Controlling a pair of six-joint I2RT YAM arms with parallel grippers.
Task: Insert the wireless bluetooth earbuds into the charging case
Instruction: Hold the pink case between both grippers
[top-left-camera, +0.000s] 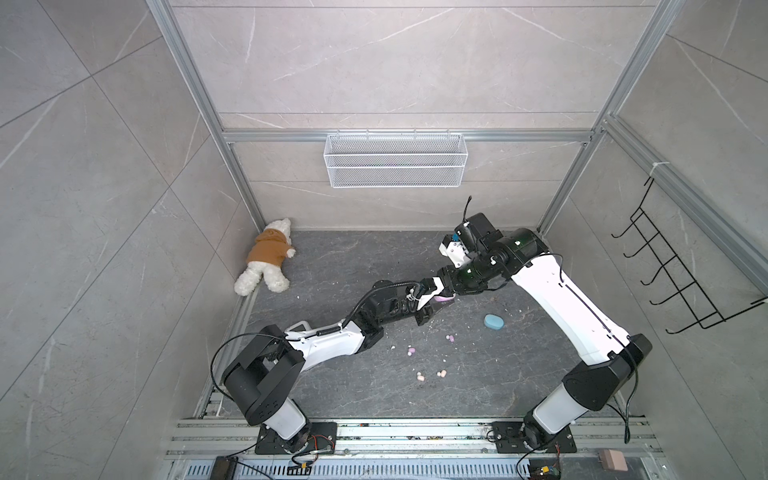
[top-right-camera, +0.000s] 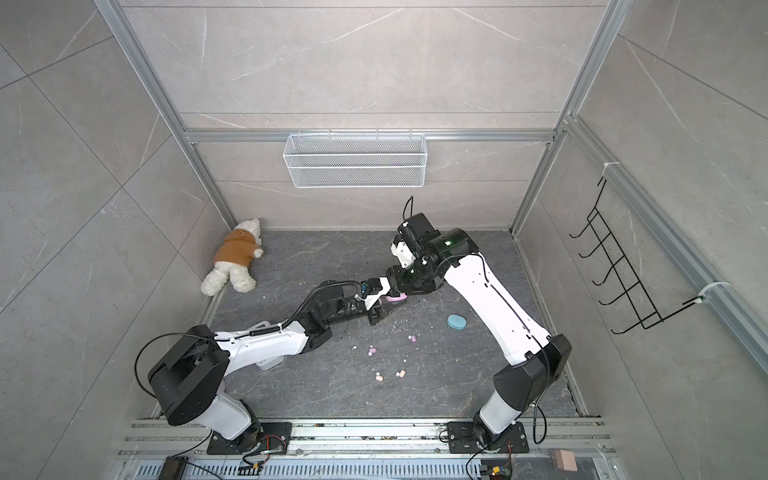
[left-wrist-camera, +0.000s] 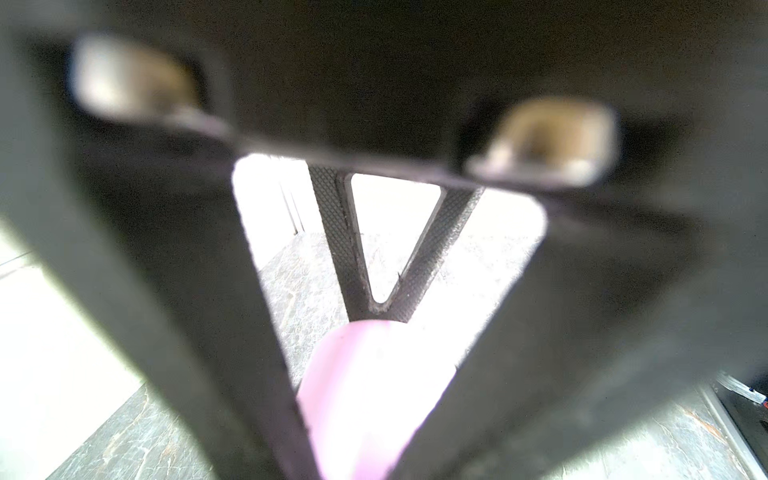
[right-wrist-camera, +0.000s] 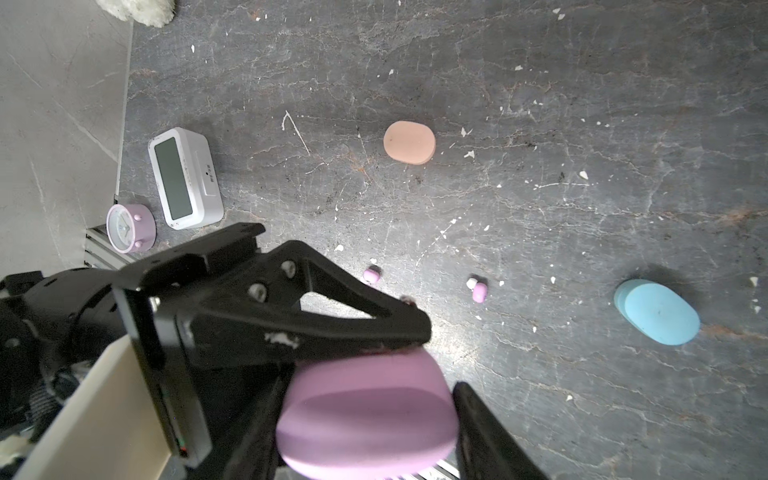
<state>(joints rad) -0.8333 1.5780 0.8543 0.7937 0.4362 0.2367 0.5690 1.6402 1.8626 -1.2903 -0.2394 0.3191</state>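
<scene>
A lilac charging case (right-wrist-camera: 365, 415) hangs above the floor between both grippers, near the middle in both top views (top-left-camera: 444, 298) (top-right-camera: 395, 297). My right gripper (right-wrist-camera: 370, 424) is shut across its width. My left gripper (left-wrist-camera: 365, 415) is shut on its edge, one finger (right-wrist-camera: 332, 328) lying over the top of the case. The case looks closed. Loose earbuds lie on the dark floor in front: lilac ones (top-left-camera: 449, 338) (top-left-camera: 410, 352) (right-wrist-camera: 372, 275) (right-wrist-camera: 478, 293) and peach ones (top-left-camera: 420, 377) (top-left-camera: 441, 374).
A light blue case (top-left-camera: 494, 321) (right-wrist-camera: 658, 311) lies to the right and a peach case (right-wrist-camera: 409, 142) further left. A white digital clock (right-wrist-camera: 185, 178) and lilac alarm clock (right-wrist-camera: 131, 227) stand by the left wall. A teddy bear (top-left-camera: 268, 255) lies in the back-left corner. White specks litter the floor.
</scene>
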